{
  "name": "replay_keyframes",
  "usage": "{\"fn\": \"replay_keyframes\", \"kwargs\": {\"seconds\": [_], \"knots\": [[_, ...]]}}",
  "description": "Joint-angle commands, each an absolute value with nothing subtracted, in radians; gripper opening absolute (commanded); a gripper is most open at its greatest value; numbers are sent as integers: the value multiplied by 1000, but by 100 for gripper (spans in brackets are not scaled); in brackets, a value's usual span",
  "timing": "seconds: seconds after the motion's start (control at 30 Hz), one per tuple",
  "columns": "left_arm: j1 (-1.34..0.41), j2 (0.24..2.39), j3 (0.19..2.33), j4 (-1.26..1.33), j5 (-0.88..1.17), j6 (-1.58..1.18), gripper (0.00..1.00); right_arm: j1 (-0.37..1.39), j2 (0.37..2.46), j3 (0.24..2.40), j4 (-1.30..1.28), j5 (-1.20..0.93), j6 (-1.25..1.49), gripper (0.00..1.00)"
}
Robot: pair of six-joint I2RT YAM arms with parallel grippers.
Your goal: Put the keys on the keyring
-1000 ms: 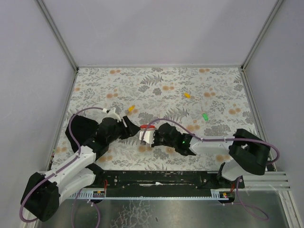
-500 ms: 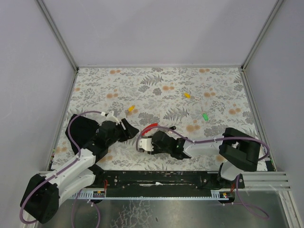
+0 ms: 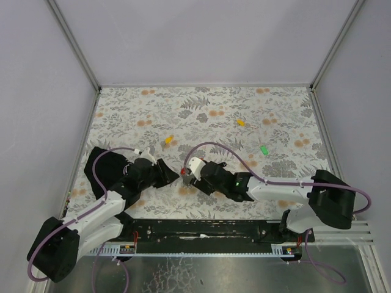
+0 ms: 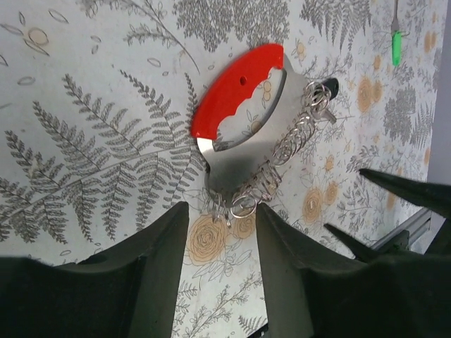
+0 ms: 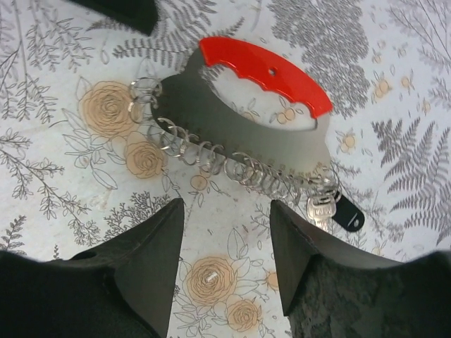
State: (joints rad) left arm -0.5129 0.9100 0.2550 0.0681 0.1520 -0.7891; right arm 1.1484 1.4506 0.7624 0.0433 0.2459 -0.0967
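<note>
Keyring (image 5: 246, 134) lies flat on the counter (image 5: 423, 105), black key (image 5: 340, 213) on it; left pincer (image 4: 220, 211) and right pincer (image 5: 225, 208) both released.

From above, the red-looped grey fan-shaped metal keyring (image 3: 184, 173) is mostly hidden between the black fingers (image 3: 171, 170), only a red sliver showing.

Mid-surface is tight: we've got the left end effector (image 4: 220, 225) & right end effector (image 5: 225, 211) nose to nose, jaws apart, w/ the keyring (image 5: 264, 74) flat betw. them. Far half of the surface (image 3: 201, 104) is open, bar three loose keys: yellow key (image 3: 169, 140), orange key (image 3: 241, 122), green key (image 3: 264, 149). Walls (image 3: 201, 36) box in left, back, right.
</note>
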Motion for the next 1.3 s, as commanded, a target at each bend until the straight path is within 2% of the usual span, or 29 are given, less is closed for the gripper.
{"fn": "replay_keyframes", "kwargs": {"seconds": [0.0, 0.27, 0.67, 0.87, 1.27], "knots": [[-555, 914, 234, 106, 150, -831, 41, 1126, 1366, 711, 88, 330, 44, 59], [-628, 998, 216, 205, 76, -850, 35, 1117, 1316, 652, 152, 342, 60, 61], [-633, 1155, 214, 341, 75, -844, 24, 1117, 1336, 620, 224, 269, 95, 60], [-650, 1172, 218, 356, 78, -836, 17, 1117, 1350, 611, 280, 229, 112, 60], [-681, 1162, 246, 324, 45, -814, 12, 1118, 1364, 614, 357, 116, 155, 59]]}}
